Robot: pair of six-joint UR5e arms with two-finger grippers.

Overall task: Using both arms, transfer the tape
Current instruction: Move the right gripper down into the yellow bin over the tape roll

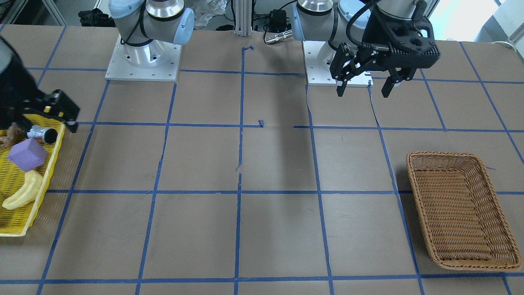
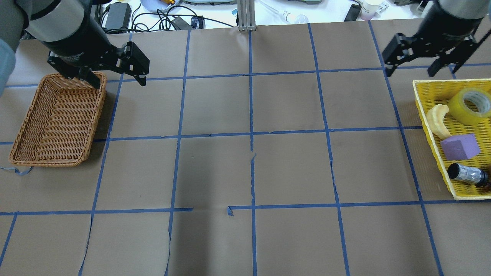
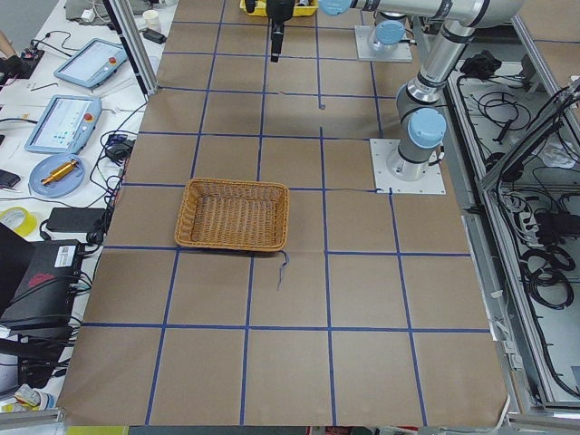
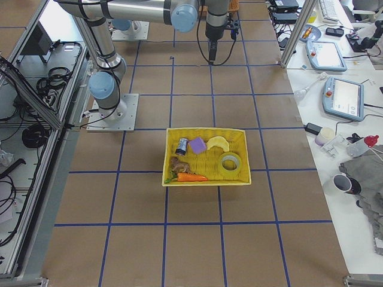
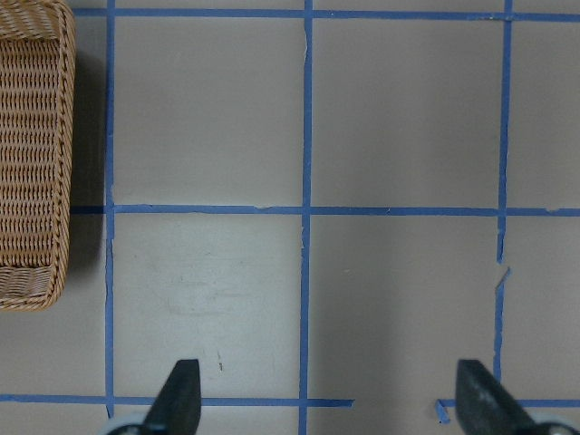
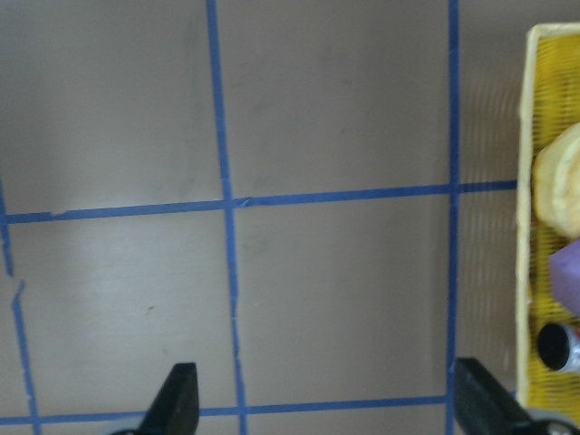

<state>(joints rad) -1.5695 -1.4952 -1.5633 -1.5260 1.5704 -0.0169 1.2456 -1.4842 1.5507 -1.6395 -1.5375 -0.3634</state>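
Note:
The yellow tape roll (image 2: 471, 105) with a white core lies in the yellow tray (image 2: 448, 81) at the right, also in the exterior right view (image 4: 230, 163). It is hidden in the front-facing view. My right gripper (image 2: 410, 73) is open and empty, above the table just beyond the tray's far left corner, apart from the tape. Its wrist view shows both fingers spread (image 6: 328, 403) and the tray's rim (image 6: 524, 227). My left gripper (image 2: 118, 81) is open and empty, above the table to the right of the wicker basket (image 2: 57, 161). It also shows in the front-facing view (image 1: 362, 93).
The tray also holds a pale banana (image 2: 435, 119), a purple cube (image 2: 459, 147), a black-and-silver can (image 2: 466, 174) and a carrot (image 4: 191, 177). The wicker basket holds nothing. The brown paper tabletop with blue tape grid lines spans between basket and tray.

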